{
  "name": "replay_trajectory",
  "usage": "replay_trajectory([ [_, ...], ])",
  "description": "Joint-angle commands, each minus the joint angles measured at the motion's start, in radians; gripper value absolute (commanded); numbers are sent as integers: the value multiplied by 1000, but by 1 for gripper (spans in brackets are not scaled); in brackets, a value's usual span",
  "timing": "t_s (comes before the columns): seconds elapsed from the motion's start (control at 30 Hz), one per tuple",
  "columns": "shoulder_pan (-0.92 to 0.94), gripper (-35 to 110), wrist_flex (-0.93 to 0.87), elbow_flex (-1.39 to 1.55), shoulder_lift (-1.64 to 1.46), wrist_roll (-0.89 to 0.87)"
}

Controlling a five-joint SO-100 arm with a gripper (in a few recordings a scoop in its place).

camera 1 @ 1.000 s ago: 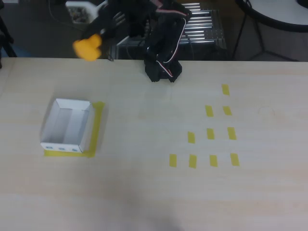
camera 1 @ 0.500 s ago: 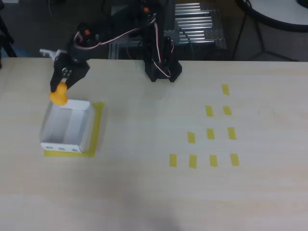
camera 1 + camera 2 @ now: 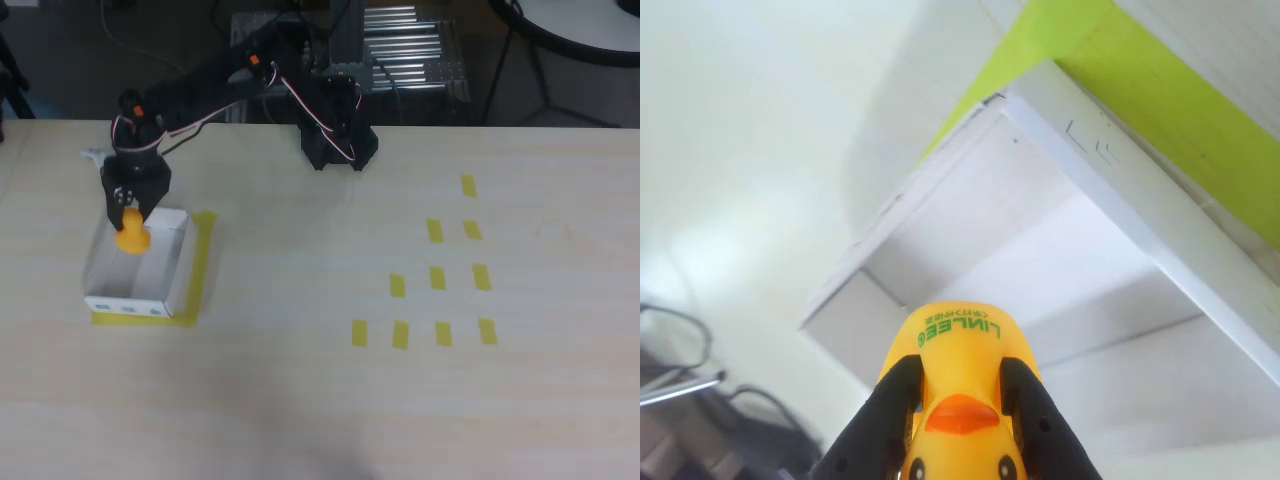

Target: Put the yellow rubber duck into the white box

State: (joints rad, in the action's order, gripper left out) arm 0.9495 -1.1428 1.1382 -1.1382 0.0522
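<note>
Yellow rubber duck (image 3: 131,238), clamped in the tool (image 3: 130,212), hangs over the white box (image 3: 176,268) on the pale wooden table (image 3: 320,400).

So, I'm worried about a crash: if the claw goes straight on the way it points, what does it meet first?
Probably the floor of the shallow white cardboard box, below the small yellow rubber duck held in the claw; depth is unclear.

white box (image 3: 140,262) sitting at the table's (image 3: 300,400) left in the overhead view, rubber duck (image 3: 131,237) hanging over its far end in the gripper (image 3: 128,212), tape strips (image 3: 437,278) lying well right, arm base (image 3: 338,145) standing at the far edge
</note>
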Motion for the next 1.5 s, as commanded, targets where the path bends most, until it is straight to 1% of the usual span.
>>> replay_trajectory([
  [0.0, -25, 0, -18, -110, 6, 54],
  [0.07, -31, 0, -15, -109, 28, 86],
  [0.17, -38, 13, -18, -104, 40, 156],
  [0.27, -41, 20, -26, -101, 40, 184],
  [0.57, -35, 21, -35, -89, -12, 184],
  [0.6, -38, 21, -29, -78, -54, 164],
  [0.7, -61, 13, -35, -44, -267, 89],
  [0.8, -101, 0, -75, -57, -535, -28],
  [0.87, -160, 0, -57, -49, -741, -86],
  [0.97, -281, 0, 18, -5, -1029, -170],
  [1.03, -426, 0, 146, 167, -1249, -186],
  [1.1, -614, 0, 258, 477, -1508, -183],
  [1.17, -790, 0, 267, 775, -1724, -181],
  [1.23, -910, 0, 281, 1062, -1888, -161],
  [1.33, -977, 0, 273, 1425, -2046, -160],
  [1.47, -957, 0, 290, 1789, -2177, -160],
])
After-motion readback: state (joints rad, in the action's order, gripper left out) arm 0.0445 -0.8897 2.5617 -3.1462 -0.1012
